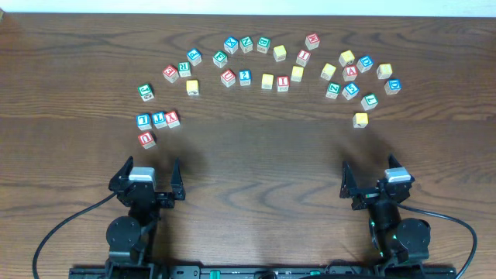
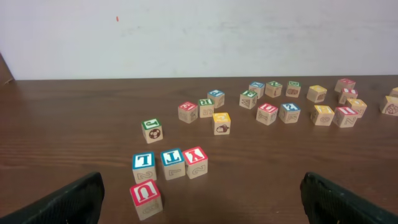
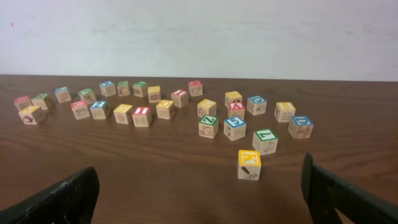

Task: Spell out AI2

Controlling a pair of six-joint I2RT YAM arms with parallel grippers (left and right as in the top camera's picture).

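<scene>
While left pincer [image 1: 152, 166] and right pincer [image 1: 370, 170] gape empty, painted wooden cubes [image 1: 267, 81], grained tabletop [image 1: 256, 159]

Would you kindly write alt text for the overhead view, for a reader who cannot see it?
About thirty small wooden alphabet blocks with coloured faces lie in a loose arc across the far half of a dark brown wooden table. At the near edge, the black left gripper and right gripper sit open, holding nothing.

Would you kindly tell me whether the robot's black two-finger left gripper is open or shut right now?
Open. The black two-finger left gripper has its fingers spread wide apart, holding nothing.
</scene>
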